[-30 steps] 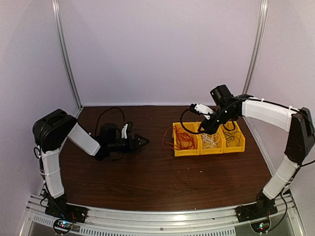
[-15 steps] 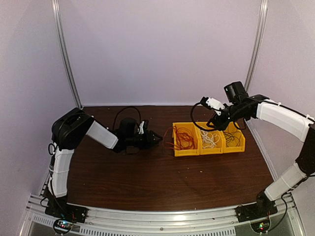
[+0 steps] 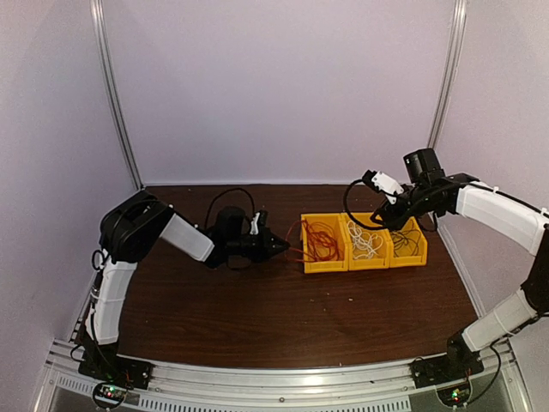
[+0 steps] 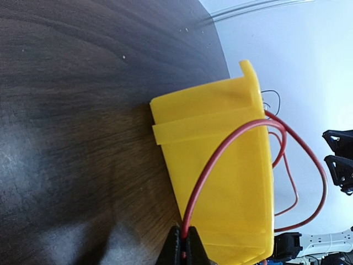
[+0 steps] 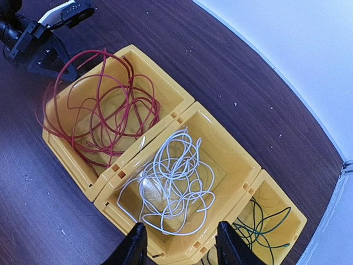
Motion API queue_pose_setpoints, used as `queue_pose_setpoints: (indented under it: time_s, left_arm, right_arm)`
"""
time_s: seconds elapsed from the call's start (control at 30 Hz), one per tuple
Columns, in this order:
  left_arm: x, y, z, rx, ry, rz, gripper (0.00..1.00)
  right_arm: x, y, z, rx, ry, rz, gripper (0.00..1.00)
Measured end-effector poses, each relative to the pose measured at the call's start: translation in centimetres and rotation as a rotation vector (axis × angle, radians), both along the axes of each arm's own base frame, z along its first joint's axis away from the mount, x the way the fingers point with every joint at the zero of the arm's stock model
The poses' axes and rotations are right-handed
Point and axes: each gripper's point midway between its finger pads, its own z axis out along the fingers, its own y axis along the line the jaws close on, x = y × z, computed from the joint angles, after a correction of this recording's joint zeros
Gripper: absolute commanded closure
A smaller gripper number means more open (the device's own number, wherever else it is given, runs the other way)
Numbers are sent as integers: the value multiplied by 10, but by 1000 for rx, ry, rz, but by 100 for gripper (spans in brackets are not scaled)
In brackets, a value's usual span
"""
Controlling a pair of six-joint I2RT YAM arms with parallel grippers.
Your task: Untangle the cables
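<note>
Three yellow bins stand side by side, each holding one of the cables. The red cable (image 3: 319, 240) (image 5: 105, 116) lies in the left bin, with loops hanging over its left wall. My left gripper (image 3: 279, 246) (image 4: 185, 237) is low beside that bin (image 4: 220, 165), shut on one red loop (image 4: 220, 154). The white cable (image 5: 171, 182) (image 3: 367, 245) fills the middle bin. A dark cable (image 5: 265, 226) (image 3: 410, 243) is in the right bin. My right gripper (image 5: 179, 245) (image 3: 383, 216) hovers above the middle bin, open, with nothing between its fingers.
The row of bins (image 3: 364, 264) sits right of centre on the dark wooden table (image 3: 257, 309). White walls and metal posts (image 3: 116, 94) enclose the back and sides. My left gripper (image 5: 47, 58) shows at the top left of the right wrist view.
My left arm has reached right to the red bin and its jaws have shut on a red loop. My right arm has drifted right and slightly back above the bins.
</note>
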Motion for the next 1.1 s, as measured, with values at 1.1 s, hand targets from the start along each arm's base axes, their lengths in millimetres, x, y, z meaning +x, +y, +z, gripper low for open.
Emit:
queue_pose_setpoints:
  time_s: [1.1]
  left_arm:
    - [6,-83,90,189,-399,8,100]
  right_arm:
    - [53,75,-28,330,199,106,41]
